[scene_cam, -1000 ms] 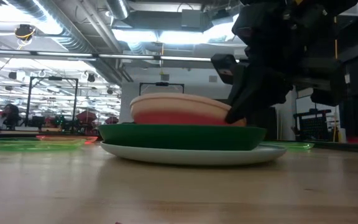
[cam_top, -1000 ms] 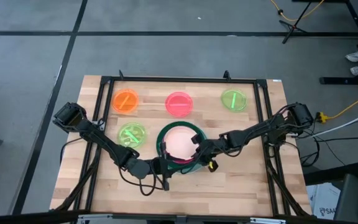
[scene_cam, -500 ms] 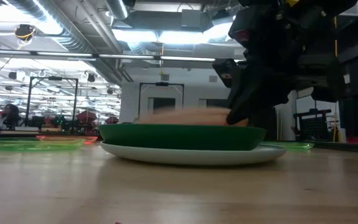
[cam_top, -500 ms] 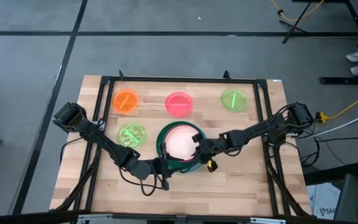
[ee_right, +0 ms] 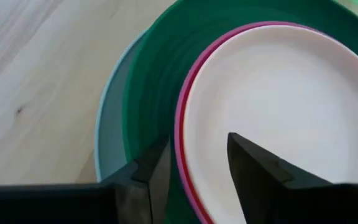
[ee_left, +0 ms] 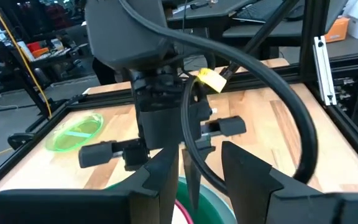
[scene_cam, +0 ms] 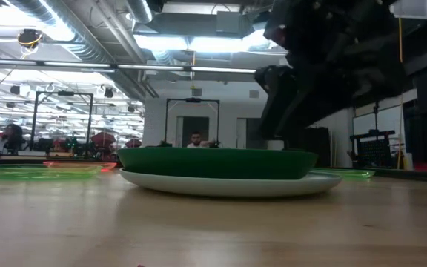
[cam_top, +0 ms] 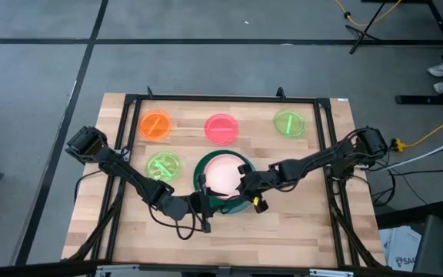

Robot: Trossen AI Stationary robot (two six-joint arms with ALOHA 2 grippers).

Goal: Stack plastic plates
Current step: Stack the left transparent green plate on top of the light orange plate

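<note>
The peach plate [cam_top: 221, 174], which stood propped above the green rim a second ago in the low view, now lies flat inside the stack, and the right gripper [cam_top: 244, 187] has spread its fingers and lifted clear of it. In the right wrist view those 2 dark fingers [ee_right: 151, 171] stand apart with nothing between them, the peach plate's edge and the thin magenta plate [ee_right: 182, 134] rim lying just beyond their tips. The nest reads outward from there: peach on top, magenta under it showing only as a narrow ring, then the dark green plate [ee_right: 157, 84] with its raised sloping wall, then the pale blue plate [ee_right: 107, 134] flat on the wooden table [cam_top: 298, 231]. In the low view only the green wall and the pale lip beneath it show. The left gripper [cam_top: 203, 205] sits at the stack's near-left edge; its fingers [ee_left: 166, 174] are parted, pointing across the green rim toward the right gripper, and I cannot tell whether they touch the plate. Well beyond both grippers lie 4 small translucent round plates: an orange plate [cam_top: 155, 125], a pink plate [cam_top: 221, 128], a neon green plate [cam_top: 289, 124], and nearer the left arm a second neon green plate [cam_top: 163, 166].
</note>
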